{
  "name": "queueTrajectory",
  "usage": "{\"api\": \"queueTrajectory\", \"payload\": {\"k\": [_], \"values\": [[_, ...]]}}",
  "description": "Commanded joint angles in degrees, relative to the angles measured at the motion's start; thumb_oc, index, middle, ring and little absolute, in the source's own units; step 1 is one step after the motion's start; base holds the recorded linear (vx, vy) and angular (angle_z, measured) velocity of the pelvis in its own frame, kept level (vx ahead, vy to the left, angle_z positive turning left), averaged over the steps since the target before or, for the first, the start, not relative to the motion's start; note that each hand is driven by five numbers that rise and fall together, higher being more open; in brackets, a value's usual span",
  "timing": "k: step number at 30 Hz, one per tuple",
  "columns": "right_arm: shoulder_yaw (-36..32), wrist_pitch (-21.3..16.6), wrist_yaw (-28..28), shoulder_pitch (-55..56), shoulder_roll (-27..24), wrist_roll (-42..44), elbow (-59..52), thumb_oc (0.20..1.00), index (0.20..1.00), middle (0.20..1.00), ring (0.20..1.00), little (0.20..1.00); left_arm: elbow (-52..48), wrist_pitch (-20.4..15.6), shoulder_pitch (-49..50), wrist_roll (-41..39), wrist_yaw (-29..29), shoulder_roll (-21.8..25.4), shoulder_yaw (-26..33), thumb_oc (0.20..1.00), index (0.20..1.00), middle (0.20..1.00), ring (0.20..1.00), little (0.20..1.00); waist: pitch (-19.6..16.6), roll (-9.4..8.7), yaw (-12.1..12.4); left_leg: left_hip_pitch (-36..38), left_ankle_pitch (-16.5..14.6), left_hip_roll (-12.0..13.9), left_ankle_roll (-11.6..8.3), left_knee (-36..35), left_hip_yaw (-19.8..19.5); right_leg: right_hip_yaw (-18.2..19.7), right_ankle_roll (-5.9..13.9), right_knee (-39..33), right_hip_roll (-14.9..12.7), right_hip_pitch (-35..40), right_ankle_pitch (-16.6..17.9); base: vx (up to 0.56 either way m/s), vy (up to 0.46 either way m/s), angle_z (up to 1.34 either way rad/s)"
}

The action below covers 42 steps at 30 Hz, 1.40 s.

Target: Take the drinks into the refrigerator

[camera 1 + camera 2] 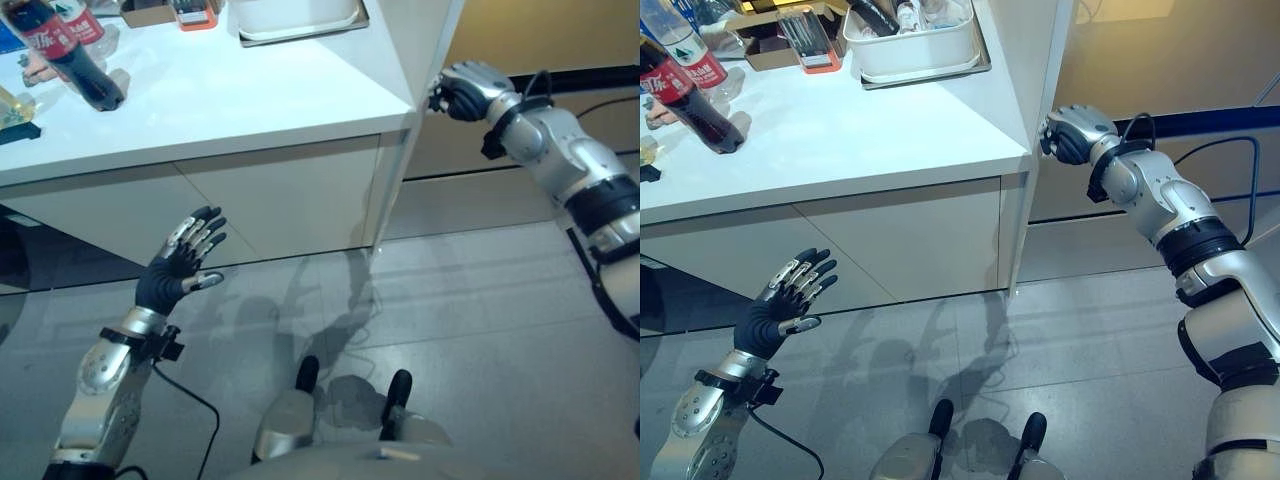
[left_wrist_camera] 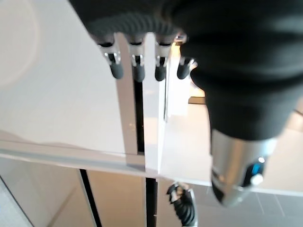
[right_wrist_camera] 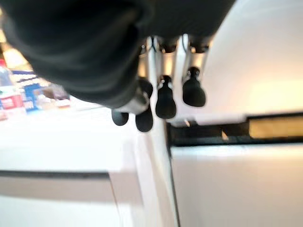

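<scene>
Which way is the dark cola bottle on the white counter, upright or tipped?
Upright. The dark cola bottle with the red label stands on its base on the white counter, cap end up; it looks slanted.

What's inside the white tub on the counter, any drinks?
The white tub holds what look like a dark bottle and clear ones poking above its rim. Its walls hide everything lower down. A cola bottle stands on the counter.

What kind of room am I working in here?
Probably a kitchen or pantry area: a white counter holding cola bottles and a tub of containers, with a tall white panel beside it.
</scene>
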Motion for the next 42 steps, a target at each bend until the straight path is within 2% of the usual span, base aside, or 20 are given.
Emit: {"api": "queueTrajectory", "payload": {"k": [1,3,8,9,10,14,20,26,27,29,30,32,33,34,35,36,37,39,40,42], "values": [[-3.2,0.0,-1.5,6.7,-0.4,3.4,-5.9,0.2,0.2,0.2,0.2,0.2,-4.5,-4.0,0.9,0.2,0.9,0.9,2.0,1.0,1.0,1.0,1.0,1.0,-1.9,-1.92,-1.9,-0.7,-3.0,-4.4,4.96,2.5,0.8,0.7,1.13,10.0,-0.7,-2.5,-7.8,0.0,0.0,0.0],[-10.2,-0.9,-1.7,18.4,1.4,3.9,-11.3,0.2,0.2,0.2,0.2,0.2,-3.8,-4.4,1.2,1.4,1.4,-1.0,2.6,1.0,1.0,1.0,1.0,1.0,-1.7,-1.86,-3.1,-0.6,-3.2,-4.3,5.07,2.4,1.2,0.9,1.19,10.0,-0.7,-2.6,-7.8,0.0,0.0,0.0],[-18.0,-2.1,-1.5,32.4,3.6,4.1,-16.6,0.216,0.216,0.216,0.216,0.216,-2.7,-5.2,1.5,3.0,2.3,-3.0,2.1,1.0,1.0,1.0,1.0,1.0,-1.7,-2.26,-4.7,-0.3,-3.3,-4.0,5.15,2.2,1.6,1.3,1.21,9.9,-0.6,-2.6,-7.8,0.0,0.007,-0.05],[-19.2,-2.4,-1.5,35.2,4.1,3.9,-17.1,0.928,0.928,0.928,0.928,0.928,-2.2,-5.4,1.5,3.6,2.5,-3.3,2.1,1.0,1.0,1.0,1.0,1.0,-1.7,-2.37,-5.1,-0.2,-3.4,-4.0,5.13,2.1,1.7,1.4,1.2,9.8,-0.5,-2.6,-7.9,0.0,0.001,-0.11],[-20.3,-2.7,-1.5,38.0,4.8,4.2,-17.4,1.0,1.0,1.0,1.0,1.0,-2.0,-5.7,1.6,4.3,2.8,-3.6,2.4,1.0,1.0,1.0,1.0,1.0,-1.7,-2.46,-5.6,-0.1,-3.4,-3.9,5.12,2.1,2.0,1.6,1.22,9.8,-0.4,-2.6,-7.9,0.0,-0.003,-0.15],[-24.3,-4.9,0.1,51.7,9.1,7.5,-19.3,1.0,1.0,1.0,1.0,1.0,0.7,-7.1,1.6,7.5,3.9,-4.8,2.0,1.0,1.0,1.0,1.0,1.0,-2.1,-3.01,-7.6,0.8,-3.7,-3.5,5.04,1.8,2.6,2.1,1.31,9.6,-0.2,-2.0,-8.1,0.0,0.006,-0.11],[-25.9,-6.5,3.3,62.0,14.2,14.9,-15.9,1.0,1.0,1.0,1.0,1.0,9.0,-10.1,1.5,13.2,5.1,-4.4,-0.7,1.0,1.0,1.0,1.0,1.0,-3.3,-3.51,-9.3,2.2,-3.9,-3.3,4.79,1.3,3.1,2.6,1.55,9.1,0.0,-0.9,-8.1,0.0,0.015,-0.09],[-24.6,-6.8,5.0,68.0,18.3,18.2,-2.1,1.0,1.0,1.0,1.0,1.0,28.7,-11.9,0.1,21.1,6.9,-5.9,-6.2,1.0,1.0,1.0,1.0,1.0,-5.0,-3.8,-10.6,3.8,-4.0,-3.2,4.65,0.2,4.0,3.0,1.92,8.0,0.0,0.7,-7.6,0.0,0.011,-0.05],[-25.8,-6.1,4.9,68.9,20.9,20.8,6.4,1.0,1.0,1.0,1.0,1.0,37.1,-11.4,-0.3,23.5,7.6,-7.8,-7.3,1.0,1.0,1.0,1.0,1.0,-5.5,-3.85,-10.9,4.6,-4.0,-3.3,4.67,-0.4,4.4,3.3,2.06,7.1,0.1,1.7,-7.2,-0.01,0.031,-0.07],[-26.0,-6.0,4.9,69.3,21.8,21.3,7.6,1.0,1.0,1.0,1.0,1.0,39.4,-11.1,-0.4,23.3,7.2,-8.3,-7.7,1.0,1.0,1.0,1.0,1.0,-6.0,-3.9,-11.1,4.5,-3.8,-3.3,4.73,-0.6,4.6,3.3,2.13,6.7,0.1,1.6,-6.9,-0.01,0.021,-0.14],[-27.3,-4.7,5.4,68.6,24.1,24.5,15.5,1.0,1.0,1.0,1.0,1.0,49.6,-9.8,-1.6,26.8,8.7,-10.5,-7.9,1.0,1.0,1.0,1.0,1.0,-6.6,-3.8,-11.2,5.2,-3.7,-3.3,4.77,-1.2,4.9,3.4,2.11,6.1,0.3,2.2,-6.8,-0.02,0.021,-0.08],[-28.0,-3.9,5.4,68.1,26.0,26.1,19.4,1.0,1.0,1.0,1.0,1.0,58.2,-8.3,-2.8,28.7,10.1,-12.6,-7.4,1.0,1.0,1.0,1.0,1.0,-7.3,-3.91,-11.5,5.4,-3.3,-3.3,4.84,-2.0,5.0,3.5,2.05,5.6,0.4,2.2,-6.6,-0.01,0.011,-0.02],[-28.0,-3.9,5.4,68.0,26.0,26.2,19.4,1.0,1.0,1.0,1.0,1.0,58.3,-8.4,-2.9,28.7,10.1,-12.6,-7.4,1.0,1.0,1.0,1.0,1.0,-7.2,-3.9,-11.4,5.5,-3.3,-3.3,4.83,-2.1,5.0,3.5,2.05,5.6,0.4,2.2,-6.6,0.0,0.0,0.0],[-29.6,-2.7,5.1,67.0,28.2,28.7,24.9,1.0,1.0,1.0,1.0,1.0,71.2,-5.7,-4.8,31.1,11.5,-15.1,-5.7,1.0,1.0,1.0,1.0,1.0,-8.0,-4.12,-11.6,6.1,-3.2,-3.3,4.88,-2.6,5.3,3.8,1.99,5.2,0.5,2.8,-6.5,0.0,0.0,0.0],[-29.7,-2.4,4.8,66.6,28.6,28.6,25.6,1.0,1.0,1.0,1.0,1.0,75.0,-5.1,-5.7,31.6,12.0,-15.8,-5.2,1.0,1.0,1.0,1.0,1.0,-8.3,-4.18,-11.6,6.6,-3.3,-3.2,4.87,-2.9,5.5,3.8,2.04,4.9,0.5,3.1,-6.4,0.02,0.004,-0.04],[-29.7,-2.4,4.7,66.6,28.6,28.6,25.6,1.0,1.0,1.0,1.0,1.0,75.1,-5.2,-5.8,31.6,12.0,-15.8,-5.2,1.0,1.0,1.0,1.0,1.0,-8.2,-4.18,-11.6,6.6,-3.3,-3.2,4.87,-2.9,5.5,3.9,2.04,4.9,0.6,3.1,-6.4,0.03,0.006,-0.05],[-30.3,-1.6,4.2,65.3,29.8,29.8,28.6,1.0,1.0,1.0,1.0,1.0,81.8,-2.3,-6.3,31.7,12.8,-17.1,-2.6,1.0,1.0,1.0,1.0,1.0,-8.9,-4.32,-11.6,7.2,-3.4,-3.2,4.86,-3.2,6.0,4.2,2.04,4.3,0.7,3.8,-6.2,0.02,0.003,-0.07],[-30.3,-1.1,4.1,64.7,30.3,30.1,29.4,1.0,1.0,1.0,1.0,1.0,84.3,-1.1,-6.7,32.8,13.5,-17.6,-2.1,1.0,1.0,1.0,1.0,1.0,-9.3,-4.37,-11.6,7.5,-3.4,-3.2,4.84,-3.5,6.2,4.4,2.04,3.9,0.7,4.0,-6.1,0.04,0.007,-0.16],[-29.4,-0.2,3.8,63.6,31.2,29.5,30.8,1.0,1.0,1.0,1.0,1.0,87.2,0.2,-7.3,38.2,15.0,-18.4,-3.1,1.0,1.0,1.0,1.0,1.0,-10.0,-4.31,-11.5,8.1,-3.6,-3.1,4.83,-3.8,6.6,4.5,2.0,3.5,0.9,4.5,-6.0,0.05,0.01,-0.12],[-28.8,0.0,3.6,63.2,31.4,29.3,30.8,1.0,1.0,1.0,1.0,1.0,87.2,0.3,-7.7,37.9,14.9,-19.2,-3.2,1.0,1.0,1.0,1.0,1.0,-10.4,-4.32,-11.4,8.4,-3.7,-3.0,4.81,-3.9,6.8,4.7,2.06,3.2,0.9,4.8,-5.9,0.05,0.01,-0.01]]}}
